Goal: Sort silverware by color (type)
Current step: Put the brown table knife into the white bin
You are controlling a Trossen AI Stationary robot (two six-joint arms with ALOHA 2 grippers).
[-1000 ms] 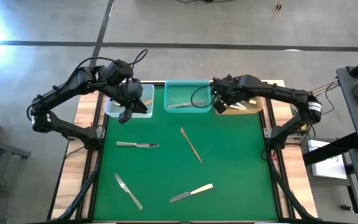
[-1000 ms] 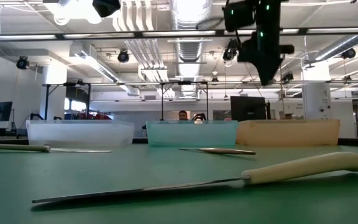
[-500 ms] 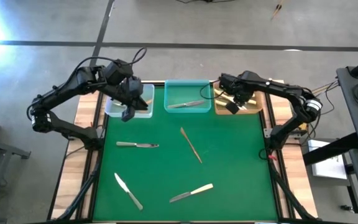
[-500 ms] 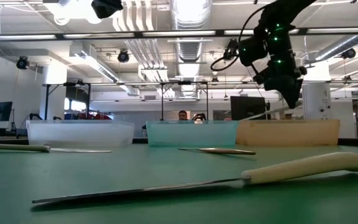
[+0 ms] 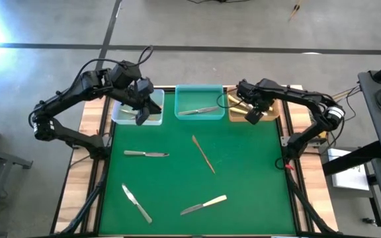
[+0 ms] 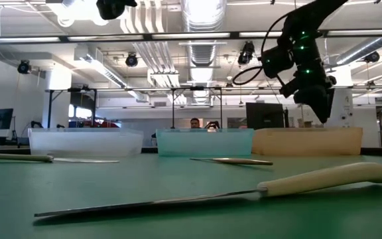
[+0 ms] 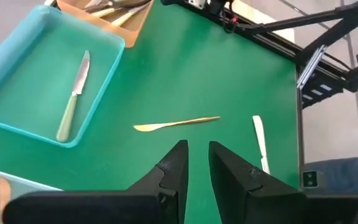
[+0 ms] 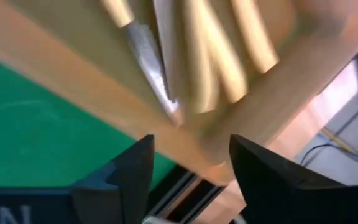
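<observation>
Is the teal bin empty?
No. One knife lies inside the teal bin; the left wrist view shows it too.

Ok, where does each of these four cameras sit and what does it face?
High: overhead, angled down on table, both arms.
Low: table height, facing bins; right gripper above the amber bin.
Left wrist: past left gripper at gold knife.
Right wrist: right gripper's open jaws over amber bin.
Shared: teal bin, high and left wrist.

A large open robotics lab or industrial workspace: exposed ceiling ducts and strip lights, metal racks, monitors, concrete floor, and a green-matted bench.
</observation>
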